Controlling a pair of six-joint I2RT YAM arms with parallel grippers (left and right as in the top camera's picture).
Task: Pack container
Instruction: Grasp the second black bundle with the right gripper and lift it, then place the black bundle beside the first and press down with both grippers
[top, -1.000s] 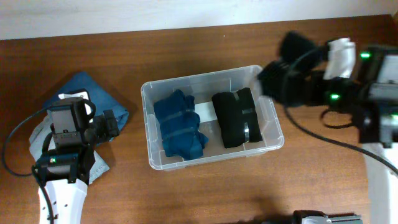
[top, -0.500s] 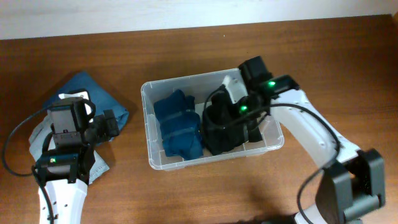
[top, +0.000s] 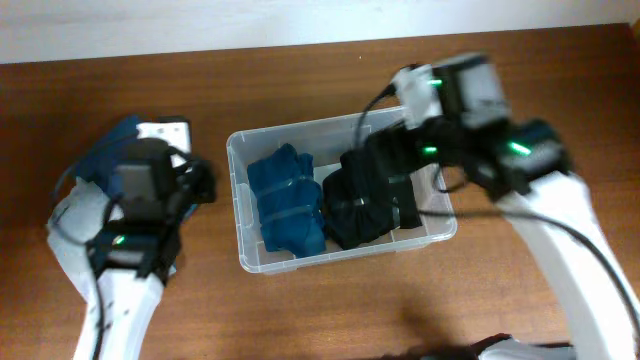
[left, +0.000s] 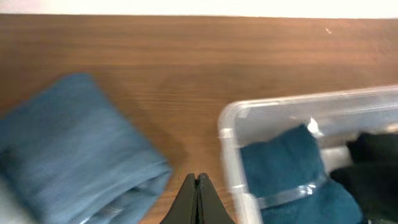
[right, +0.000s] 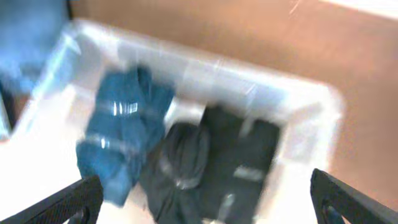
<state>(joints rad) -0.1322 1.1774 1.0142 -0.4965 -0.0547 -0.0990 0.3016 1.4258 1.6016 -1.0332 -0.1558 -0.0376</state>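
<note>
1 container (top: 240, 150): 1 blue garment (top: 288, 205), 2 black garments (top: 365, 200); 1 blue cloth (left: 68, 143) outside; L gripper (left: 198, 193) tips together, R gripper (right: 205, 190) spread.

The overhead camera looks straight down on the whole table (top: 300, 60); both wrist cameras view the same container (top: 240, 215) nearer, slantwise.

You have a brown wooden table (top: 300, 310) with a white wall (top: 200, 25) along its far edge. On your left a folded light-blue garment (left: 68, 149) lies flat on the wood, its rounded fold turned toward the middle of the table. Near the centre, a dark-blue folded garment (top: 288, 205) and two black garments (top: 365, 200) lie side by side, touching. The dark-blue one is on the left and one black one looks rumpled.
</note>
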